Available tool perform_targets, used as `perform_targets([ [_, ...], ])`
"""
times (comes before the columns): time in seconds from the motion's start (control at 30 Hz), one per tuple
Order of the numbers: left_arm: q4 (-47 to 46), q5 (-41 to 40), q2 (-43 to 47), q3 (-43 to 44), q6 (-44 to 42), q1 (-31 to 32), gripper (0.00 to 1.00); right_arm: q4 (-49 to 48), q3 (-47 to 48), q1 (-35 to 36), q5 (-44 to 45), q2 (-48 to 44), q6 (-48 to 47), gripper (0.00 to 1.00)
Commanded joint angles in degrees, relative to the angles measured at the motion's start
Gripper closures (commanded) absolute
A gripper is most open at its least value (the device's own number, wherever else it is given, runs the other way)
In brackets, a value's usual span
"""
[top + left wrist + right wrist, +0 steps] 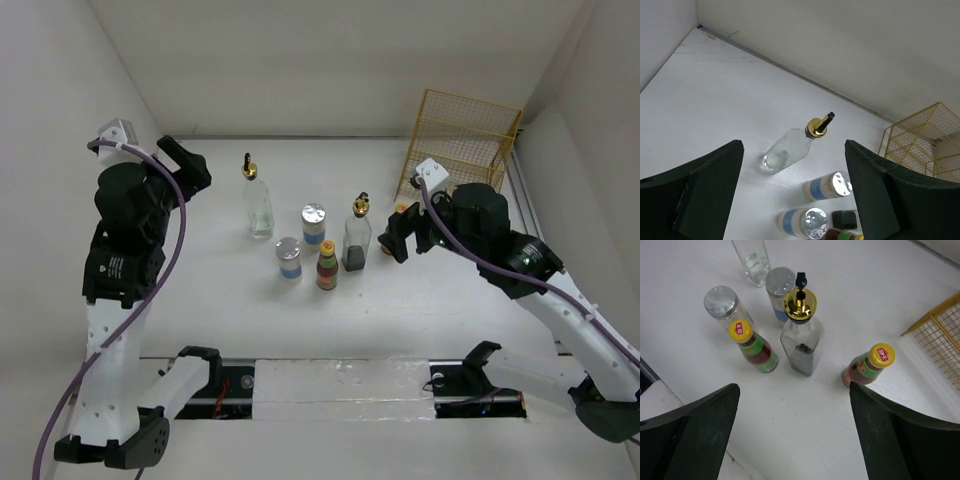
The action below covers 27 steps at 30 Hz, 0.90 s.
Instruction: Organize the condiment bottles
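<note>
**Left claw (795, 200) and right claw (795, 440): both spread, empty**

The bottles stand clustered mid-worktop (200, 300). The left claw hangs well to the left of the clear bottle (789, 151). The likely pick is the sauce bottle (869, 365) near the rack (940, 335). Descend straight, grip its body low, and stay off the spouted bottle (801, 342) beside it. The right wrist view shows that sauce bottle whole; from overhead the claw nearly hides it.
</note>
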State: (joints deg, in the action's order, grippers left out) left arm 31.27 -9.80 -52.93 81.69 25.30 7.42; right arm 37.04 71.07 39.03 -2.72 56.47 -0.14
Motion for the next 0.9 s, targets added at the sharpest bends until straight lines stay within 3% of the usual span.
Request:
perform_targets([
  [0.0,-2.78,2.60,1.33,2.07,-0.69,0.05,0.21,-2.14,-1.63,0.44,0.35,-2.15,1.37,0.07],
  [0.03,-3.57,3.64,1.33,2.07,-0.69,0.05,0.21,-2.14,-2.77,0.44,0.35,-2.67,1.89,0.14],
  [0.07,-3.58,4.43,1.33,2.07,-0.69,0.05,0.24,-2.93,-2.78,0.44,0.35,-2.68,1.90,0.56],
  [0.1,-4.28,5.22,1.33,2.07,-0.69,0.05,0.29,-2.93,-3.47,0.44,0.87,-2.68,2.42,0.72],
  [0.13,-4.28,5.23,1.33,2.07,-0.69,0.05,0.37,-3.72,-3.48,0.44,0.88,-2.68,2.43,0.82],
  [0.17,-4.28,6.28,0.81,2.07,-0.69,0.05,0.55,-3.73,-4.96,0.96,1.40,-2.68,2.95,0.98],
  [0.2,-4.98,7.59,0.29,1.55,-0.69,0.05,0.74,-4.42,-6.11,0.96,1.40,-2.68,2.95,0.98],
  [0.27,-5.51,9.44,0.28,0.24,-0.16,0.05,0.80,-5.65,-7.16,0.96,1.93,-2.68,2.95,0.92],
  [0.3,-6.12,10.41,0.28,-0.39,0.45,0.66,0.87,-6.18,-7.69,0.96,1.93,-2.68,2.95,0.70],
  [0.33,-6.13,10.94,0.28,-0.91,0.45,0.67,0.91,-6.80,-8.31,1.57,1.93,-2.68,2.95,0.55],
  [0.43,-6.83,11.47,0.28,-3.55,1.07,0.67,0.93,-9.96,-10.51,2.19,2.46,-2.68,2.95,0.19],
  [0.6,-7.36,6.30,0.29,-6.10,-0.95,2.68,0.89,-15.85,-12.71,2.20,3.07,-0.66,1.64,0.12],
  [0.87,-14.37,11.03,-5.25,-3.03,-5.26,2.69,0.75,-25.08,-12.01,2.20,2.37,5.31,0.06,0.11],
])
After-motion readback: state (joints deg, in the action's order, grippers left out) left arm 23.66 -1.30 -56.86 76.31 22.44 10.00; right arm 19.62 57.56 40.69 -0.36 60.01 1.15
